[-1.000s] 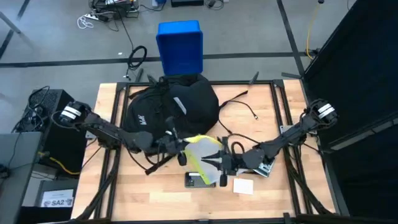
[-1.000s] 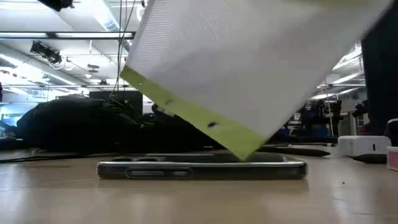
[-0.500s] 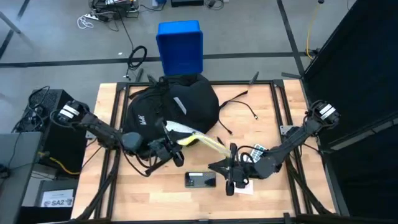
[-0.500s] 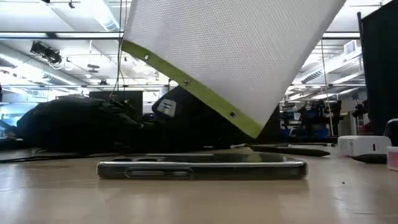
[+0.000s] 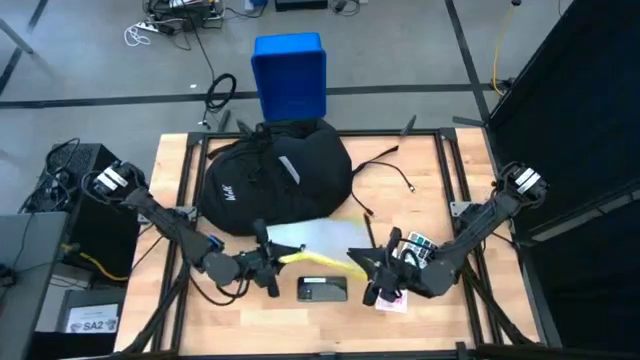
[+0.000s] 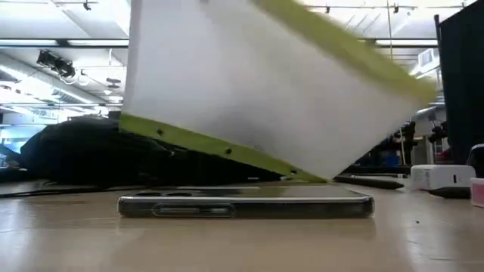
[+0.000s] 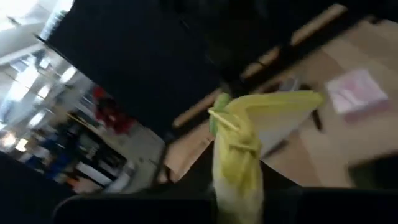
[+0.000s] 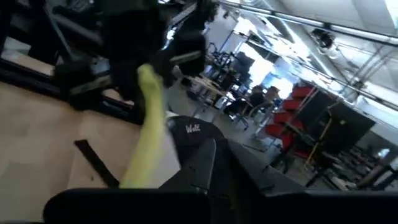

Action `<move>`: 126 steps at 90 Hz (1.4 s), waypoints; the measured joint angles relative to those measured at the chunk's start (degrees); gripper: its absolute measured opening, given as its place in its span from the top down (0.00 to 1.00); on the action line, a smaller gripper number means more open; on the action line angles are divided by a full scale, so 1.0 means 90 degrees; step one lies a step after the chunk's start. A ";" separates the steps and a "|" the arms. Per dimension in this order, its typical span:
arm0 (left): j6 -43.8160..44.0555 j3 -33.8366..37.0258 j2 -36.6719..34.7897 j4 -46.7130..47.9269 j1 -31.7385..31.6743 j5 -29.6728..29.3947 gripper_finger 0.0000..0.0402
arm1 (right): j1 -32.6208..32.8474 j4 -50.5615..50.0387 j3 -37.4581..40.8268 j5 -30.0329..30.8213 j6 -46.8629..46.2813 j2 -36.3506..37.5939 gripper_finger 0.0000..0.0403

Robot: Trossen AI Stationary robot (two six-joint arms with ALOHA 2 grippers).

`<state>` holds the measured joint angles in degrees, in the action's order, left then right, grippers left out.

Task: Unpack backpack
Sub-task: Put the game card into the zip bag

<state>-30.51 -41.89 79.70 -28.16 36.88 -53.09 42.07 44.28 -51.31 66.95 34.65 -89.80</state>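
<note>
The black backpack (image 5: 275, 180) lies on the far half of the table. In front of it a white mesh pouch with a yellow-green border (image 5: 315, 243) hangs between my two grippers, just above a phone (image 5: 322, 290) that lies flat on the table. My left gripper (image 5: 266, 263) is shut on the pouch's left end and my right gripper (image 5: 372, 272) beside its right end. In the low view the pouch (image 6: 249, 91) fills the space over the phone (image 6: 246, 204). My left gripper pinches the pouch's yellow-green border (image 7: 233, 155) at its left end, where the cloth is bunched into folds. The fingers come level from the table's left. My right gripper holds nothing beside the border's free right end, coming from the right. The pouch hangs lifted clear between them.
A blue plastic box (image 5: 290, 75) stands on the floor beyond the far edge. A pink-white card (image 5: 393, 300) and a small keypad device (image 5: 415, 246) lie by my right gripper. A black cable (image 5: 385, 175) trails right of the backpack.
My left gripper has gone toward the table's near edge, away from the backpack; the right one has hardly moved that way. The pouch has come with the left one, has spread wider between them and has tipped over the phone.
</note>
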 joint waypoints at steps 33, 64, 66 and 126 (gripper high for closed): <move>0.0332 0.0000 0.0000 0.0644 -0.0002 -0.0004 1.00 | 0.0719 -0.1532 0.0000 0.1028 -0.1602 0.0000 0.75; 0.0663 0.0000 0.0000 0.0798 -0.0009 0.0149 1.00 | -0.0003 -0.5721 0.0000 -0.3251 -0.6854 0.0107 0.68; 0.0691 0.0000 0.0000 0.0798 -0.0012 0.0149 1.00 | -0.0057 -0.6011 0.0000 -0.3308 -0.7011 0.0114 0.69; 0.1511 0.0000 0.0000 0.1485 -0.0380 0.0412 1.00 | 0.0026 -0.7155 0.0000 -0.5801 -0.8614 0.0087 0.30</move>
<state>-16.91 -41.89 79.70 -14.79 33.46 -49.38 42.31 -20.12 -51.31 14.74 -42.87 -89.02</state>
